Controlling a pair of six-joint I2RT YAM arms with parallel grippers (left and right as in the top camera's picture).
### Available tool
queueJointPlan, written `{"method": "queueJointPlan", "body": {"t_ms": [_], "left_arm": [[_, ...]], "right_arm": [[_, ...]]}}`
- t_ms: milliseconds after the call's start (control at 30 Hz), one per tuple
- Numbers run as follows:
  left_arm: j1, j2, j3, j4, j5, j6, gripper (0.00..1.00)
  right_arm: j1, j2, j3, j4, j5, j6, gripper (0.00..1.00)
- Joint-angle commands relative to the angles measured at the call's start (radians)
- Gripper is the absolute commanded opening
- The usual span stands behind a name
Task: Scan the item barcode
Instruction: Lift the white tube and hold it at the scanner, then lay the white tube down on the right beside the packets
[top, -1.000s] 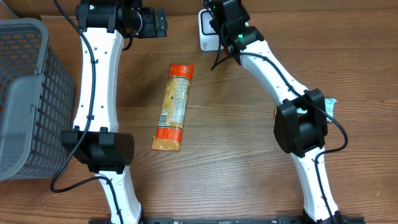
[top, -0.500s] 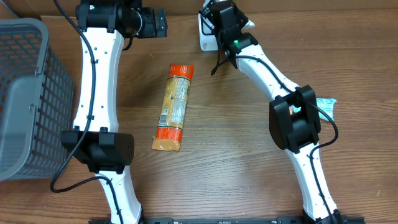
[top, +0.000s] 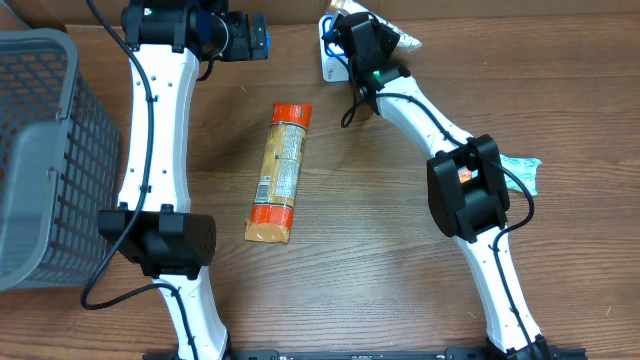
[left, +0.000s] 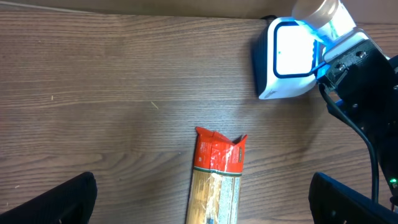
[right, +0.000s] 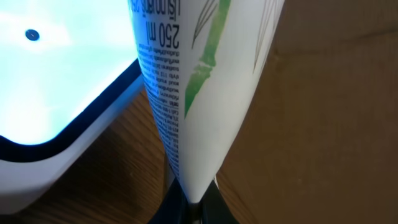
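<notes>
From above, the left claw (top: 250, 36) sits at the top of the wooden table (top: 380, 260), near the back edge. A long pack of pasta (top: 280, 172) lies flat in the middle. A grey basket (top: 40, 150) stands at the far left. The right arm (top: 440, 120) reaches up to the white scanner (top: 330, 58) at the back. What it holds is hard to see from up here. A small blue-green packet (top: 522, 168) lies at the right, partly under that arm.

From the left wrist, the two dark fingers (left: 56, 202) sit in the bottom corners, far apart, so the left claw is wide open and holds nothing. The red end of the pasta pack lies between them. The scanner glows blue. A white tube (left: 318, 11) is just beside its top right corner.

From the right wrist, the right claw (right: 191, 208) is closed tight on the thin flat end of the tube. The tube has a green plant drawing and small print on it. It is right next to the glowing scanner. I cannot tell if they touch. Brown cardboard (right: 336, 93) is behind.
</notes>
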Motion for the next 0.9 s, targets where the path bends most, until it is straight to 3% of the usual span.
{"method": "queueJointPlan", "body": {"t_ms": [0,167,467,633,867], "left_arm": [[-0.001,0.001,0.004,0.002,-0.003,0.011,1.0],[-0.001,0.001,0.004,0.002,-0.003,0.011,1.0],[-0.001,0.001,0.004,0.002,-0.003,0.011,1.0],[-0.001,0.001,0.004,0.002,-0.003,0.011,1.0],[-0.001,0.001,0.004,0.002,-0.003,0.011,1.0]], "right_arm": [[0.006,-0.02,0.027,0.005,0.077,-0.022,0.04],[0.014,-0.065,0.028,-0.033,0.059,0.207,0.04],[0.01,-0.283,0.028,-0.256,-0.121,0.495,0.04],[-0.024,-0.428,0.028,-0.494,-0.235,0.797,0.04],[-0.158,-0.544,0.028,-0.978,-0.35,1.157,0.04]]}}
